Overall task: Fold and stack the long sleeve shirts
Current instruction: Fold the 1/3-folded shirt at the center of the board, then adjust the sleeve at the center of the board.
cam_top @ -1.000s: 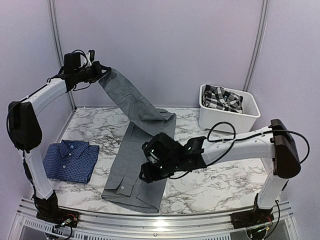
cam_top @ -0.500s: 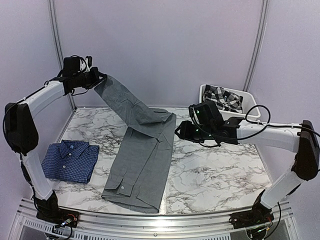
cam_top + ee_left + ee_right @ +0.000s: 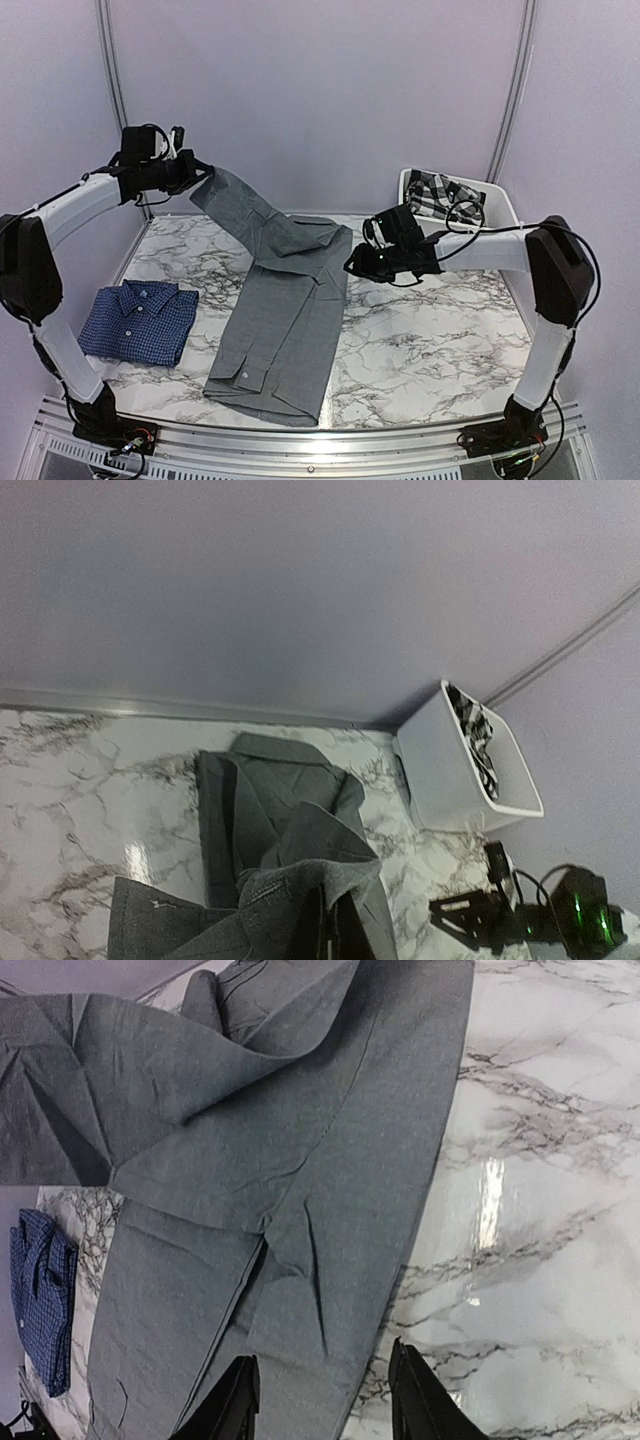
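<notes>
We see the grey shirt (image 3: 285,320) spread lengthwise down the middle of the marble worktop (image 3: 430,340), one end at the near edge and the other close to the back edge. From the back end a long part of it rises off the worktop, up and towards the back left corner. There the left pincer (image 3: 195,172) is clamped tight on it, well above the surface. In the left wrist view the grey cloth (image 3: 290,850) hangs bunched from that grip, and its folds trail down onto the marble below.

The right pincer (image 3: 352,265) is low over the worktop, just beside the shirt's right-hand edge near the back. In its own wrist view the pincer (image 3: 325,1400) has its two fingers (image 3: 240,1395) spread apart with nothing caught between them. One finger is over the grey cloth (image 3: 300,1160) and the other is at the line where cloth meets marble. We cannot tell whether either finger touches the cloth.

The blue checked shirt (image 3: 140,320) lies folded near the left edge of the worktop, apart from the grey one. A white bin (image 3: 455,240) sits at the back right corner, holding a black-and-white plaid cloth (image 3: 445,195).
</notes>
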